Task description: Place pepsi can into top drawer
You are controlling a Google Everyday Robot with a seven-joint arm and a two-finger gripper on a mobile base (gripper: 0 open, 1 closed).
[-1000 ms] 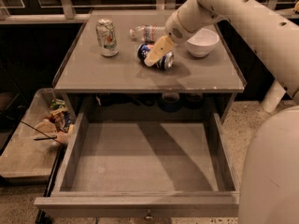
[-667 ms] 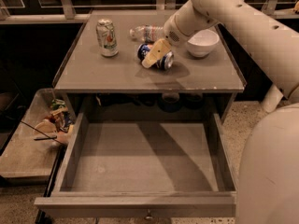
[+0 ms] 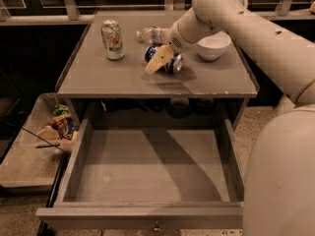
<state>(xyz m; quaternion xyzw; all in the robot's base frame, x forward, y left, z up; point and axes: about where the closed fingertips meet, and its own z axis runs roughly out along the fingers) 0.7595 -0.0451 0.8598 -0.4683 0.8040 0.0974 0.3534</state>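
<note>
The pepsi can (image 3: 175, 63) is dark blue with a silver end and lies on its side on the grey table top (image 3: 123, 77), right of centre. My gripper (image 3: 158, 60) is down at the can, its yellowish tip across the can's middle, and the arm reaches in from the upper right. The can rests on the table. The top drawer (image 3: 147, 213) is pulled fully open below the table top, wide and shallow, with a bare grey bottom and a small knob at the front.
A pale green-and-white can (image 3: 112, 39) stands upright at the table's back left. A clear plastic bottle (image 3: 151, 33) lies behind the pepsi can. A white bowl (image 3: 213, 45) sits to the right. A low tray (image 3: 24, 166) with small items stands left of the drawer.
My gripper has shifted a little left and down across the pepsi can. The can and the drawer have not moved.
</note>
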